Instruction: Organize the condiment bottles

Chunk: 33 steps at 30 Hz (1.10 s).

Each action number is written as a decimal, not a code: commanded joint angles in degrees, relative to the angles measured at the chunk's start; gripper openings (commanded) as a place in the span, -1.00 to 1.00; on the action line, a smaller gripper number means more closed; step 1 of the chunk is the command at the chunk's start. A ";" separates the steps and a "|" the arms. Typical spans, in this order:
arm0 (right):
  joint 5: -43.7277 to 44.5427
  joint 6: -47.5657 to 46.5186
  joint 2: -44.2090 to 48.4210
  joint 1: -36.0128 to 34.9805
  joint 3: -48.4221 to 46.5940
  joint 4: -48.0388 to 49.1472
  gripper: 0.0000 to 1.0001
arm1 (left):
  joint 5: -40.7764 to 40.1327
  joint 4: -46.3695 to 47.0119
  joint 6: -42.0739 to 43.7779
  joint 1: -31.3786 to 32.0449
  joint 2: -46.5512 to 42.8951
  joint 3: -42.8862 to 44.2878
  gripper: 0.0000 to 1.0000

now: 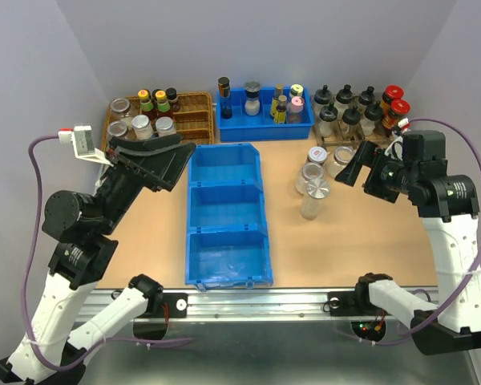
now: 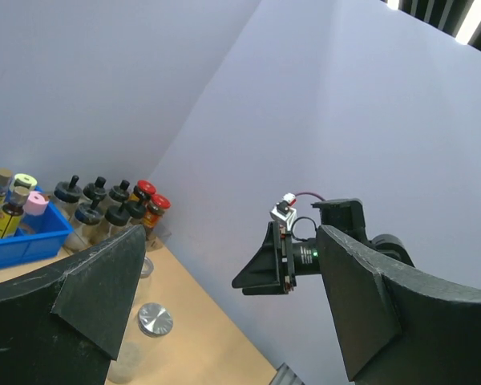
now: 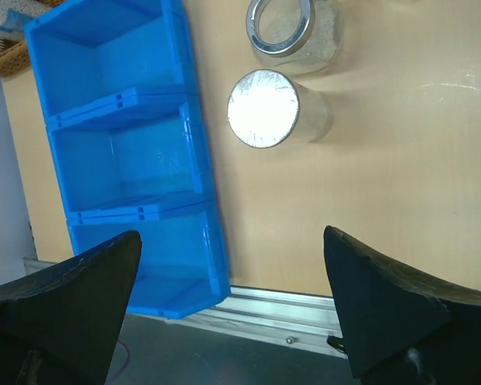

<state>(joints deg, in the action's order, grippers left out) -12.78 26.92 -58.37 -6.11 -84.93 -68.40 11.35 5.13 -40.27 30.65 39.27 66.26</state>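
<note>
We see four jars (image 1: 315, 191) seemingly unsorted beside the empty bin (image 1: 227, 187); left gripper (image 2: 231, 241) and right gripper (image 3: 231, 237) gape, holding nothing.

no text or label can be read

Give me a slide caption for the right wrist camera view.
Right gripper, jaws open, facing a silver-lidded jar next to a second glass jar, with a blue three-compartment bin alongside.

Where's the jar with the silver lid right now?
Top view: the silver-lidded jar stands right of the blue three-part bin, just in front of another jar.
</note>
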 commanded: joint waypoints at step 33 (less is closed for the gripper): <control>24.65 -2.57 -38.31 -14.46 -15.45 -4.90 1.00 | -12.85 -23.31 -1.56 0.11 -15.01 2.56 0.98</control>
<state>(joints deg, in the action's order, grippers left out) 11.03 24.23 -95.37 -20.25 -97.03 -72.93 0.71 -17.89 -40.77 30.65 25.04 69.06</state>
